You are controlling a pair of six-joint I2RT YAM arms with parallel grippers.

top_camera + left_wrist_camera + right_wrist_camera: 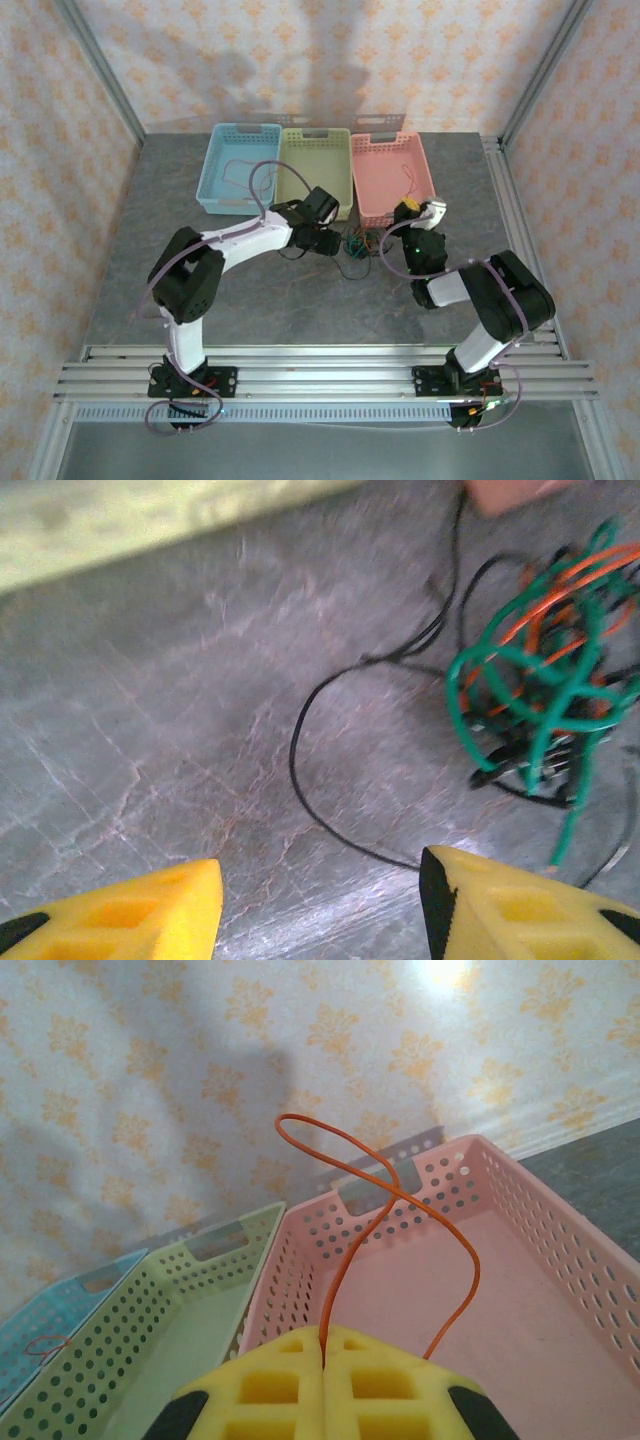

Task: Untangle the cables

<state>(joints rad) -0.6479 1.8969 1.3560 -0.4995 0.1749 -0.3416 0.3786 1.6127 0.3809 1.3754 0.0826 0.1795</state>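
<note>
Your right gripper [325, 1360] is clenched, yellow fingers pressed flat together on a single thin orange wire [392, 1188], and it's up over the near end of the pink perforated plastic basket [560, 1290]. The wire rises out of the pinch, curls into a loop and drops back down beside the fingers. Left of the pink basket sits the pale green perforated basket [190, 1340], then the light blue basket [75, 1305], and there's a little reddish wire loop [45, 1345] lying in the blue one. Your left gripper [320, 900] is released, its yellow fingers standing apart over the grey marbled tabletop [150, 730] with nothing between them. The tangle of cables [540, 690] lies on the table just in front of the pink basket's near left corner: green, orange and black strands, thin and floppy, knotted over each other in a tight clump. One black strand [292, 765] runs out of it in a wide open loop, sweeping close by your left gripper's right-hand finger. From above, the tangle sits between your two grippers.
</note>
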